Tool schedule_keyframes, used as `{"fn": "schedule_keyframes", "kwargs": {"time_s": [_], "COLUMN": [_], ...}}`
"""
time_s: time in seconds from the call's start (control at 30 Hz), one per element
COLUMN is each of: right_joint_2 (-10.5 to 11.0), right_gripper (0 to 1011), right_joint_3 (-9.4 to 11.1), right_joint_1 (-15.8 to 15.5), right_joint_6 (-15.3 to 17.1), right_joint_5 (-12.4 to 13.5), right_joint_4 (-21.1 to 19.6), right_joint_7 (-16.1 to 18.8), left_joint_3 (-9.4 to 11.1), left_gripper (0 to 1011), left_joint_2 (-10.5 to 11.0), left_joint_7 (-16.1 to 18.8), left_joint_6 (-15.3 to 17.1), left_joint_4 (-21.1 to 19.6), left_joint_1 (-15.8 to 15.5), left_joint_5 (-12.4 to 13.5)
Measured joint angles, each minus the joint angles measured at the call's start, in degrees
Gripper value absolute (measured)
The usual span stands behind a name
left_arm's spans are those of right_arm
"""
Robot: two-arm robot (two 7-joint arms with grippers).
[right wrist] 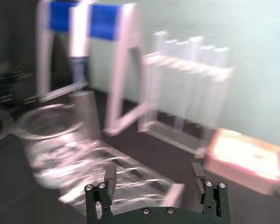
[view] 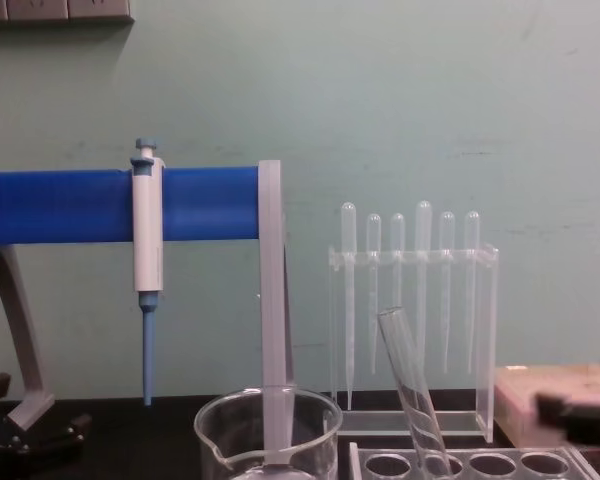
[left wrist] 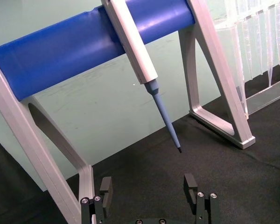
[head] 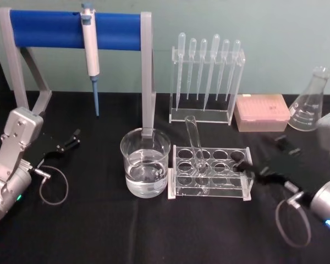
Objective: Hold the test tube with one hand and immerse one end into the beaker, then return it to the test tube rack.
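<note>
The retreat step is judged in hand: the right claw (head: 252,171), its fingers apart, is beside the rack (head: 210,171). Beyond it the test tube (head: 195,144) leans, ungrasped; the beaker (head: 145,162) is farther. No close on the tube is needed next. The left claw (head: 70,140) is parked, fingers apart.

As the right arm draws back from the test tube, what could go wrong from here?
1. The test tube leans in its clear rack; a sideways push by the open right end effector may tip the tube or shift the rack.
2. The beaker, holding liquid, stands close beside the rack, so a dragged rack could knock it.
3. The pipette stand rises just behind; moving the arm carelessly might strike it.

The left end effector sits open, far off.
</note>
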Motion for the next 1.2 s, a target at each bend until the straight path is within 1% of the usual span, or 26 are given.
{"fn": "schedule_keyframes", "kwargs": {"time_s": [0.03, 0.07, 0.1, 0.13, 0.2, 0.23, 0.33, 0.37, 0.43, 0.47, 0.53, 0.57, 0.67, 0.73, 1.2], "right_joint_2": [-0.3, -1.2, -1.8, -2.9, -4.4, -5.8, -7.7, -8.6, -9.3, -10.1, -10.6, -11.1, -11.7, -12.1, -11.9], "right_gripper": [998, 1002, 1002, 1002, 1002, 1002, 1002, 1002, 1002, 1002, 1002, 1002, 1002, 1002, 1002], "right_joint_3": [0.8, 2.1, 2.6, 3.6, 4.2, 4.8, 5.1, 5.1, 4.9, 4.4, 4.1, 3.6, 3.1, 2.8, 2.9], "right_joint_1": [-0.3, -0.6, -0.7, -0.8, -0.7, -0.4, 0.4, 1.1, 1.6, 2.3, 2.7, 3.3, 4.0, 4.3, 4.2], "right_joint_6": [-0.6, -1.8, -2.6, -4.3, -6.4, -8.6, -11.0, -12.0, -12.6, -13.1, -13.3, -13.4, -13.1, -12.7, -12.8], "right_joint_5": [0.0, -0.3, -0.7, -1.7, -3.1, -4.1, -5.3, -5.9, -6.4, -7.1, -7.6, -8.0, -8.5, -8.8, -8.7], "right_joint_4": [0.3, 1.2, 1.7, 2.9, 4.6, 6.5, 9.3, 11.3, 12.9, 14.7, 16.1, 17.6, 19.5, 20.1, 19.8], "right_joint_7": [-0.7, -2.2, -3.2, -5.1, -7.3, -9.2, -10.9, -11.5, -11.8, -12.0, -12.0, -12.0, -11.2, -10.7, -10.7], "left_joint_3": [0.0, 0.0, 0.0, 0.0, 0.0, 0.0, 0.0, 0.0, 0.0, 0.0, 0.0, 0.0, 0.0, 0.0, 0.0], "left_gripper": [1000, 1000, 1000, 1000, 1000, 1000, 1000, 1000, 1000, 1000, 1000, 1000, 1000, 1000, 1000], "left_joint_2": [0.0, 0.0, 0.0, 0.0, 0.0, 0.0, 0.0, 0.0, 0.0, 0.0, 0.0, 0.0, 0.0, 0.0, 0.0], "left_joint_7": [0.0, 0.0, 0.0, 0.0, 0.0, 0.0, 0.0, 0.0, 0.0, 0.0, 0.0, 0.0, 0.0, 0.0, 0.0], "left_joint_6": [0.0, 0.0, 0.0, 0.0, 0.0, 0.0, 0.0, 0.0, 0.0, 0.0, 0.0, 0.0, 0.0, 0.0, 0.0], "left_joint_4": [0.0, 0.0, 0.0, 0.0, 0.0, 0.0, 0.0, 0.0, 0.0, 0.0, 0.0, 0.0, 0.0, 0.0, 0.0], "left_joint_1": [0.0, 0.0, 0.0, 0.0, 0.0, 0.0, 0.0, 0.0, 0.0, 0.0, 0.0, 0.0, 0.0, 0.0, 0.0], "left_joint_5": [0.0, 0.0, 0.0, 0.0, 0.0, 0.0, 0.0, 0.0, 0.0, 0.0, 0.0, 0.0, 0.0, 0.0, 0.0]}}
